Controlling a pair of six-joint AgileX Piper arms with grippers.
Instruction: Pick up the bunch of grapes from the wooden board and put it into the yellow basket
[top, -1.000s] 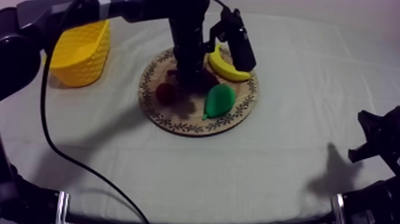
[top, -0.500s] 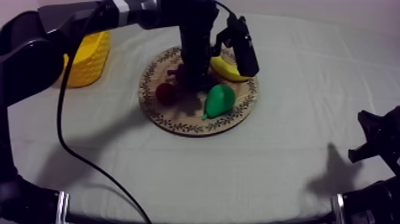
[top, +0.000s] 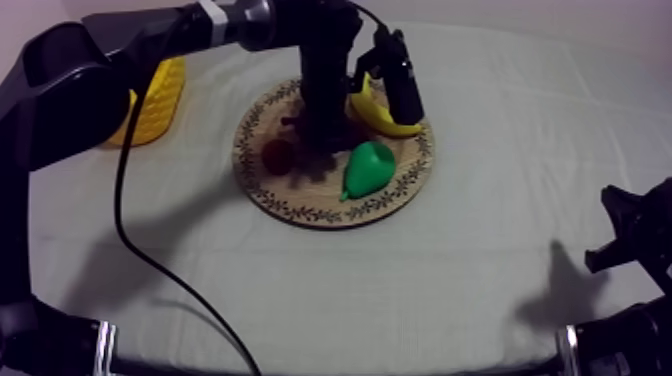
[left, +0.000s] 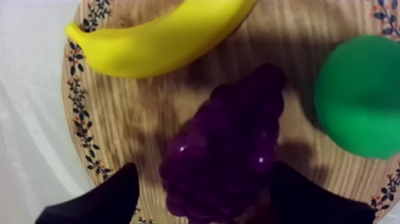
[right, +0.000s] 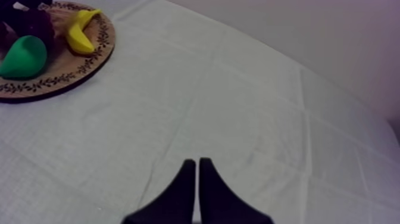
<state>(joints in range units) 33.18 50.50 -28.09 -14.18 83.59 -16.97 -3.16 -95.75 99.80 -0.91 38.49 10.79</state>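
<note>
Top view, left arm: comes in from the upper left and reaches over the wooden board.
Top view, left gripper: points down at the middle of the board, between the small red fruit and the banana.
Top view, pear: on the board, near its front rim.
Top view, yellow basket: on the cloth, well apart from the board and partly behind the arm.
Top view, right gripper: low at the table's right edge, far from the board.
Left wrist view, bunch of grapes: lies on the board between banana and pear.
Left wrist view, left gripper: the black fingers are spread, one at each side of the bunch's near end; a strip of wood shows between one finger and the grapes, so nothing is gripped.
Right wrist view, right gripper: fingers pressed together as a narrow wedge over bare cloth, holding nothing.
Right wrist view, board: far off, with pear, banana and the dark grapes on it.
</note>
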